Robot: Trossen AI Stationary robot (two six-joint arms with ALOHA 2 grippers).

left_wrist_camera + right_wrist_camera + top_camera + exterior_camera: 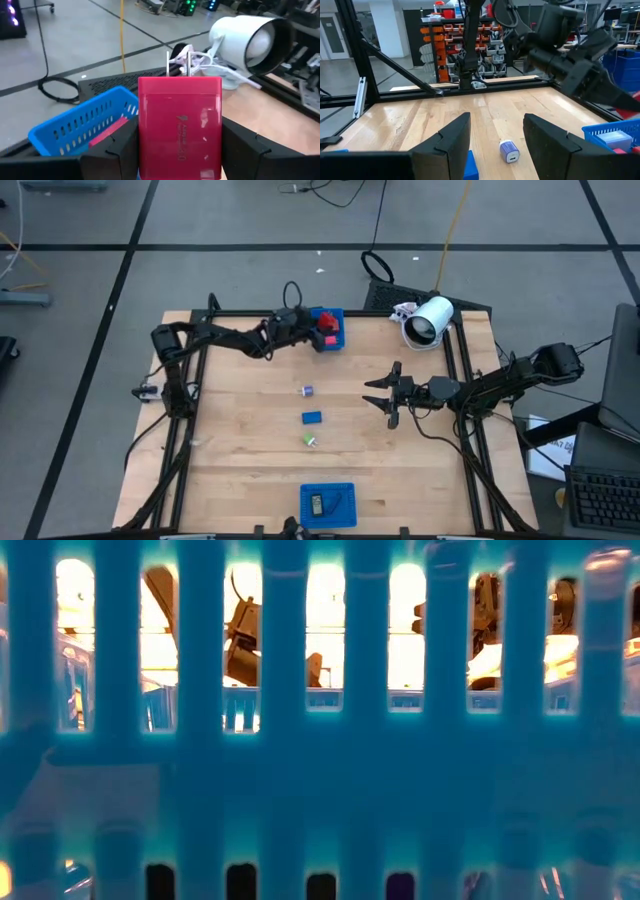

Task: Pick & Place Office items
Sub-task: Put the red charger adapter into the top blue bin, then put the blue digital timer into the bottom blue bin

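Over the far blue tray [333,330], in the high view, the left gripper [322,332] holds a red block [327,326]. The right gripper [386,392] hangs over bare table [240,440] with its fingers spread and nothing between them. A purple cube [307,390], a blue block [312,417] and a green bit [311,440] lie in a row mid-table; a near tray [328,506] holds a dark piece [316,503].

The low view is filled by a blue slotted wall [320,790].

In the left wrist view, the fingers [112,150] clamp the red block beside the tray and a white camera-like cylinder [250,42].

In the right wrist view, the cube lies just beyond the parted fingers [547,137].
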